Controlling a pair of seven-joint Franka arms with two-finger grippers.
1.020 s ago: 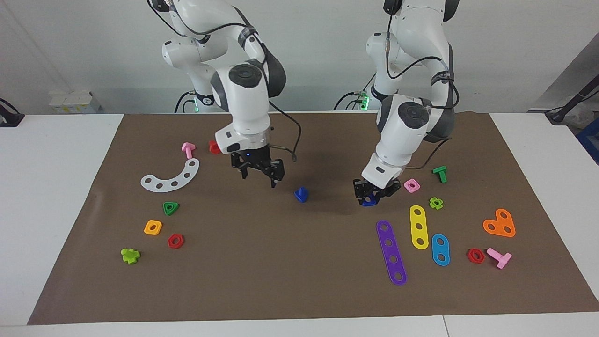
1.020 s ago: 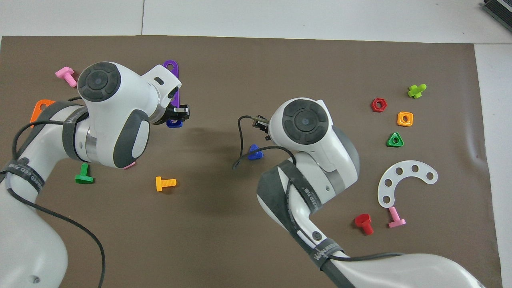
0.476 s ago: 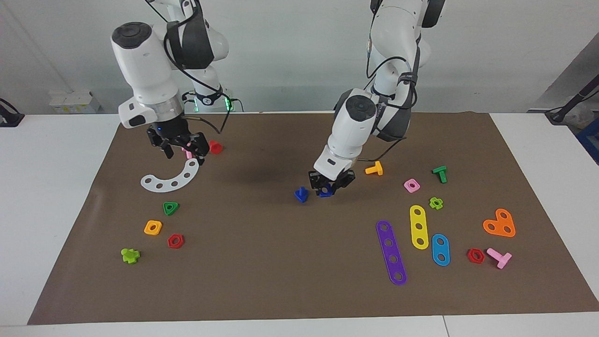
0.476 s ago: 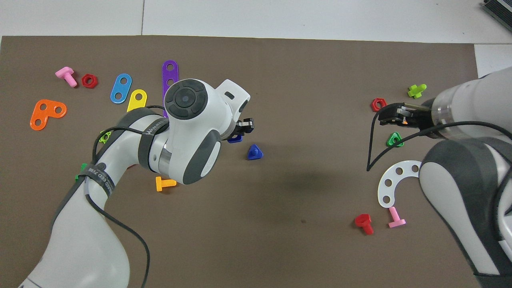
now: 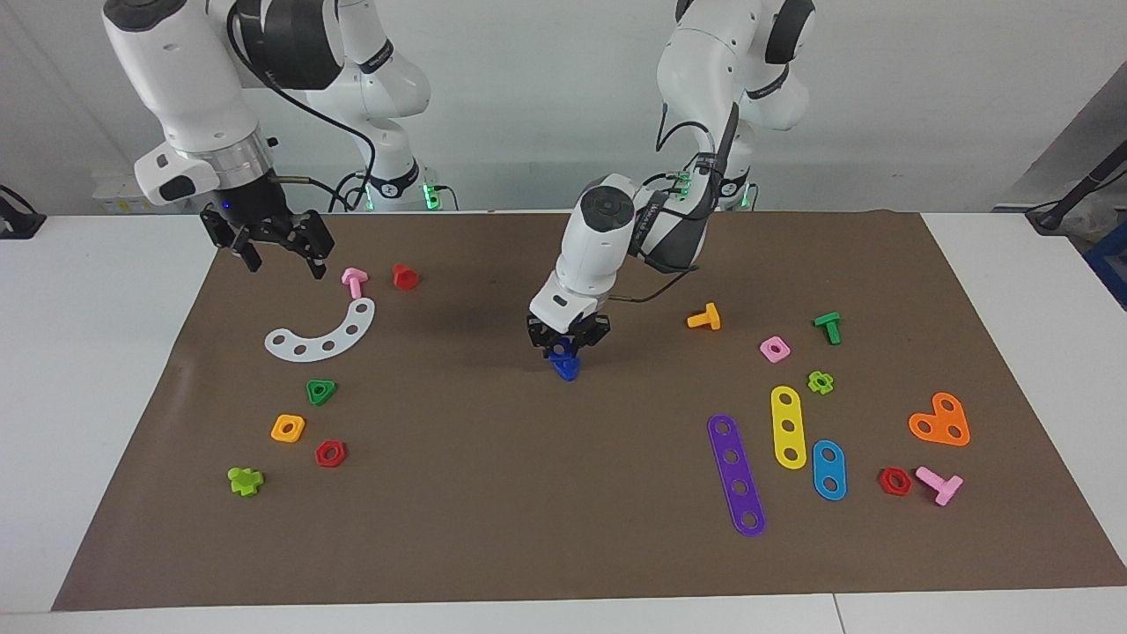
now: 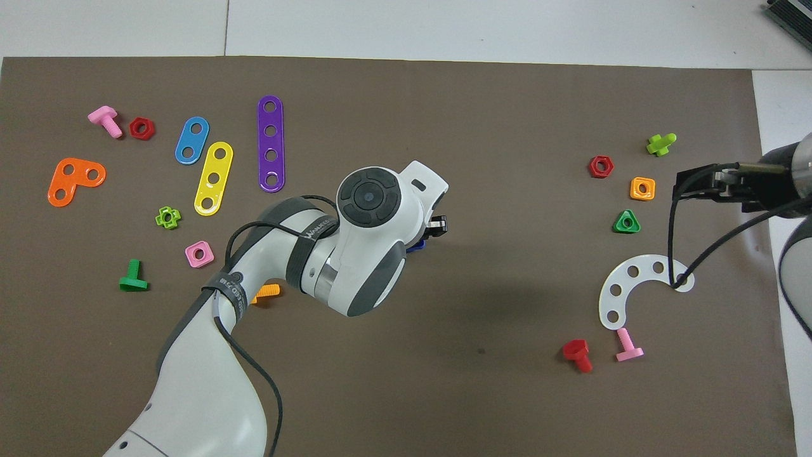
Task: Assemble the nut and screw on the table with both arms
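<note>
The brown mat [image 5: 563,511] covers the white table [image 5: 88,370]. The blue screw [image 5: 566,370] stands at the mat's middle, shaft up. My left gripper [image 5: 566,343] is shut on the blue nut [image 5: 558,353] and holds it right over the screw; I cannot tell whether they touch. In the overhead view the left wrist [image 6: 371,209] covers both, with only a sliver of blue showing under it. My right gripper [image 5: 268,242] is open and empty, raised over the mat's edge at the right arm's end; it also shows in the overhead view [image 6: 694,181].
An orange bolt [image 5: 704,317], pink square nut [image 5: 774,350] and purple strip [image 5: 736,474] lie toward the left arm's end. A white curved strip [image 5: 321,333], pink bolt [image 5: 354,282], red bolt [image 5: 404,276] and green triangular nut [image 5: 321,391] lie toward the right arm's end.
My left gripper carried the blue nut from beside the purple strip to over the screw at the middle. My right gripper rose and drew back from the screw to its own end.
</note>
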